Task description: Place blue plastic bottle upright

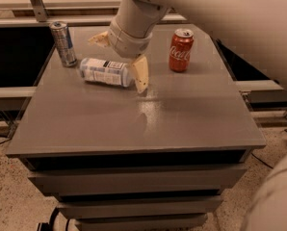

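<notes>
Fingers (141, 74) spread over toppled, pale-labelled blue plastic bottle (104, 71).

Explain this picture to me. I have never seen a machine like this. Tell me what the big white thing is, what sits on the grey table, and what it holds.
The big white shape is a robot arm reaching in from the upper right. There is one picture, taken from above and in front of the table; I cannot tell where the camera is mounted. At the arm's end is the gripper, with two cream fingers spread open just above the table.

Three things are on the table. The blue plastic bottle lies on its side under the gripper. A slim silver-blue can stands at the back left, and a red Coca-Cola can stands at the back right.

Nothing is held. The near finger is by the bottle's right end, and the bottle is not lifted.
</notes>
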